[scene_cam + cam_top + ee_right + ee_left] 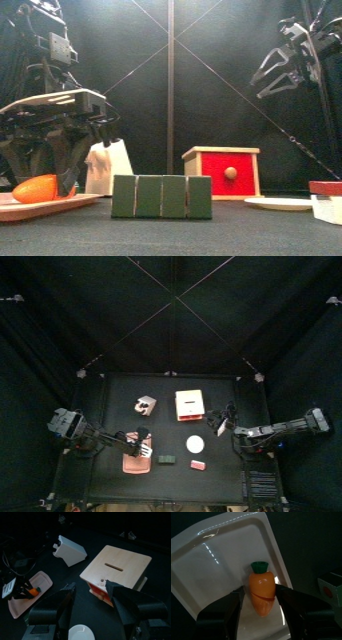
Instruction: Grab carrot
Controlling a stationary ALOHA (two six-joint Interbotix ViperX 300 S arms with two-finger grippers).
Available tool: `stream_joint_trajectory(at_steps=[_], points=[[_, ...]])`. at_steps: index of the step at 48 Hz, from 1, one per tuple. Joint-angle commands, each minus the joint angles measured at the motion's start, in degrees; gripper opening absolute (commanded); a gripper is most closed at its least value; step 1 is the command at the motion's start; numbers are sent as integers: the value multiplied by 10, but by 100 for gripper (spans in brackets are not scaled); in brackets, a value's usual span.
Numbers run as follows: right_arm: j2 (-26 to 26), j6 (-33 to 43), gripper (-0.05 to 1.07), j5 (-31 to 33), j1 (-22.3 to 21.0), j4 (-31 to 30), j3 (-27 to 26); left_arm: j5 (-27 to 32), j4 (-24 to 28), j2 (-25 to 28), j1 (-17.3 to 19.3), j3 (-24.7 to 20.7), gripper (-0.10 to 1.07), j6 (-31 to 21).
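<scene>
Step in hand, as I judge it: final approach for the grasp, not yet closed. From the table's front edge, nearest me is a dark green ribbed block [162,196], matte, squared off. Just left of it the carrot [38,188] lies on a shallow pink tray [54,206] with a raised rim; the carrot is a smooth, glossy orange toy with a stubby green cap, tapered, and likely hard plastic, so it may slip under a weak pinch. The left hand [261,604] hangs straight over it, jaws spread wide, one on each flank of the carrot's thick middle; I cannot tell whether either pad touches it. Next move calls for a little more descent if needed, then closing squarely across the body and lifting without dragging the light tray. Further back: a white plate [279,203], flat and round; a red box with a pale wooden top [222,172] and a small knob on its front; a white angular object [112,163] behind the tray. Farthest, the right hand [89,594] rests raised above the table's right side, jaws apart, holding nothing.
</scene>
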Motion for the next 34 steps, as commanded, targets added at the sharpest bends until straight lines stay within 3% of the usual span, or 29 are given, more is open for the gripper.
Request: stream_joint_trajectory(at_steps=[1,23,27,34], points=[[2,0,85,0,-2,-3,-6,-2,3,-4,1,-7,86,-1],[2,0,85,1,-1,-3,-6,2,3,-4,1,-9,86,-1],[2,0,85,0,-2,-4,-6,2,2,-4,1,-9,82,-1],[2,0,85,0,-2,-3,-6,2,3,-4,1,-9,65,-1]])
